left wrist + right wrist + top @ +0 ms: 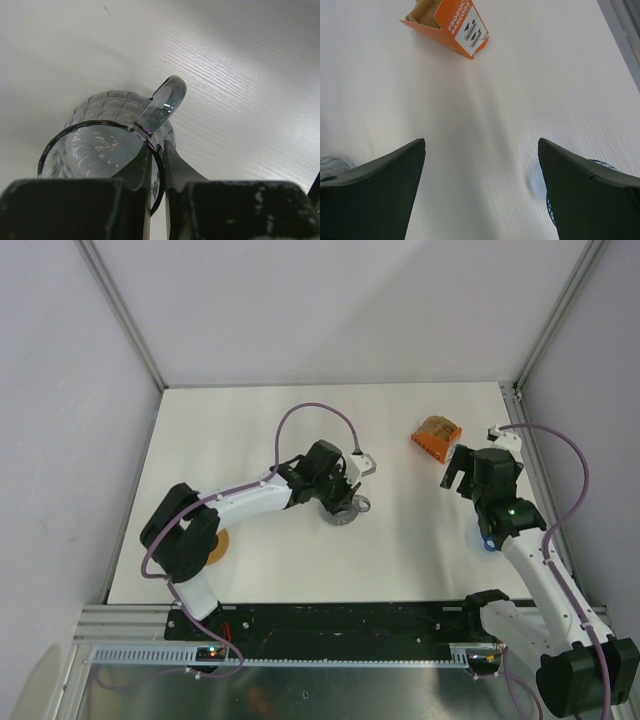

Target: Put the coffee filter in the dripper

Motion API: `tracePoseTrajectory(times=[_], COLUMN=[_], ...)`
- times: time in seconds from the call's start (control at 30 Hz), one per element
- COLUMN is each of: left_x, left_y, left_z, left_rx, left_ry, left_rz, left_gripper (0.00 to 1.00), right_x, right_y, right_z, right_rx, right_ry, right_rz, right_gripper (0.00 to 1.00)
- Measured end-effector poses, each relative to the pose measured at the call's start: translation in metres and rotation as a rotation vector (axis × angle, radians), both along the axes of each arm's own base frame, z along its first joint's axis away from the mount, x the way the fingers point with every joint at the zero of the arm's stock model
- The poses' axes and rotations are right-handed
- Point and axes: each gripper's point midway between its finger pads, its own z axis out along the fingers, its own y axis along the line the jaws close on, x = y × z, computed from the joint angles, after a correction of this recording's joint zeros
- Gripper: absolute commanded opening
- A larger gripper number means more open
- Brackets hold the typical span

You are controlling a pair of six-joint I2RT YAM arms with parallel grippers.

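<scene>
My left gripper (340, 500) is shut on the rim of a grey translucent handled mug (350, 512) in the middle of the table. In the left wrist view the two fingers (177, 165) pinch the mug's wall (95, 145), one inside and one outside, just below the handle. My right gripper (456, 472) hangs open above bare table (481, 145), holding nothing. The dark-blue dripper (487, 540) peeks out from under the right arm; only a sliver of it (549, 210) shows beside the right finger. No loose coffee filter shows; brown filters sit stacked in the orange box (451, 27).
The orange box (437, 437) lies at the back right, just ahead of the right gripper. A flat orange ring (220, 548) lies partly under the left arm's elbow. Metal frame rails run along the table's right edge (530, 455).
</scene>
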Motion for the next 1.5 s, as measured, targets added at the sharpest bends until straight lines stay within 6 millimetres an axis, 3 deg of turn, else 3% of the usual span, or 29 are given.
tracePoseTrajectory(times=[0.13,0.43,0.5,0.67,0.83,0.97,1.1,1.23,1.4,1.5], left_x=[-0.001,-0.005,-0.006,-0.001,0.005,0.003,0.000,0.002,0.017,0.020], left_y=[-0.003,-0.004,-0.003,-0.008,-0.013,-0.005,0.017,0.054,0.126,0.188], left_z=[0.000,-0.001,0.006,0.048,0.098,0.114,0.123,0.136,0.148,0.138], left_rx=[-0.015,-0.033,-0.038,-0.075,-0.120,-0.112,-0.070,-0.020,0.070,0.154], left_ry=[-0.003,0.010,0.008,-0.032,-0.101,-0.126,-0.142,-0.169,-0.219,-0.224], left_rz=[-0.010,-0.015,-0.013,-0.015,-0.028,-0.030,-0.017,0.027,0.165,0.281], left_gripper=[0.24,0.83,0.90,0.98,1.00,1.00,1.00,1.00,1.00,0.98], right_x=[-0.002,-0.006,-0.006,-0.006,-0.006,-0.007,-0.006,-0.007,-0.008,-0.008], right_y=[-0.004,-0.005,-0.004,-0.001,0.004,0.010,0.018,0.026,0.033,0.038], right_z=[0.002,0.004,0.005,0.004,0.002,0.002,0.003,0.006,0.007,0.006], right_rx=[0.006,0.010,0.012,0.023,0.036,0.050,0.068,0.081,0.089,0.094], right_ry=[-0.010,-0.021,-0.021,-0.019,-0.013,-0.009,-0.011,-0.023,-0.023,-0.021], right_rz=[-0.019,-0.021,-0.018,0.000,0.023,0.058,0.103,0.151,0.199,0.230], right_gripper=[0.99,0.99,0.99,0.99,0.99,0.99,0.99,0.99,0.99,0.99])
